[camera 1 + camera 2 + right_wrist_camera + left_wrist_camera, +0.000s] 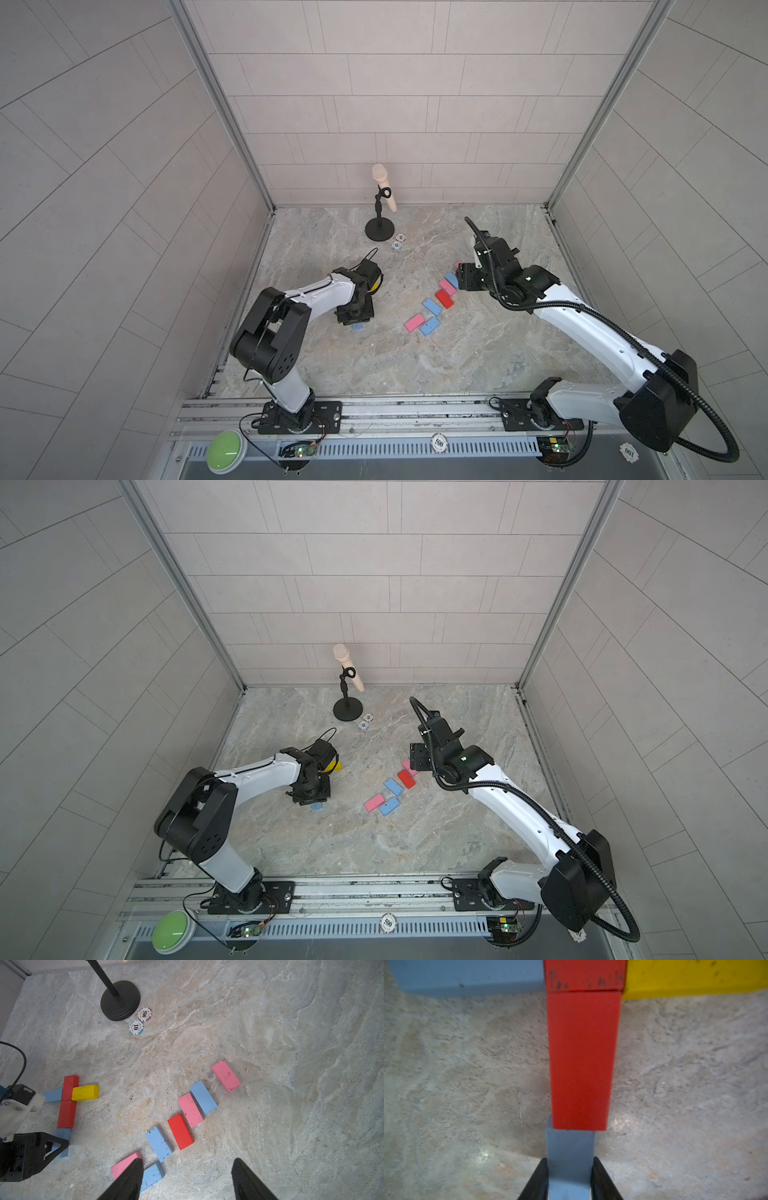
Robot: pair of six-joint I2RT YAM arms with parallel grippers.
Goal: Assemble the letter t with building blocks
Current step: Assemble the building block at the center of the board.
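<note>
twelve blocks on the marble table (270,1043): 5 light blue, 3 red, 3 pink, 1 yellow.

five make the t figure (67,1105) on the table's left part, mostly hidden under the left arm in both top views:
- upper red block (70,1086) and lower red block (66,1114) lie end to end as the stem
- side blue block (53,1095) and yellow block (85,1093) form the cross arms, one each side of the upper red block and touching it
- end blue block (570,1142) butts the lower red block's free end, slightly off line

left gripper (569,1158): clamped on the end blue block, one finger on each long side.

seven lie flat in the loose row (190,1110), a diagonal run mid-table toward the right: 3 pink, 3 light blue, 1 red.

right gripper (187,1160): hangs above the loose row, jaws wide apart, gripping no block.

other: 1 mic stand (120,1000) with 1 microphone (383,187) at the back, 2 poker chips (144,1014) just beside its base, 2 more chips (439,442) and 1 green button (226,451) on the front rail.
</note>
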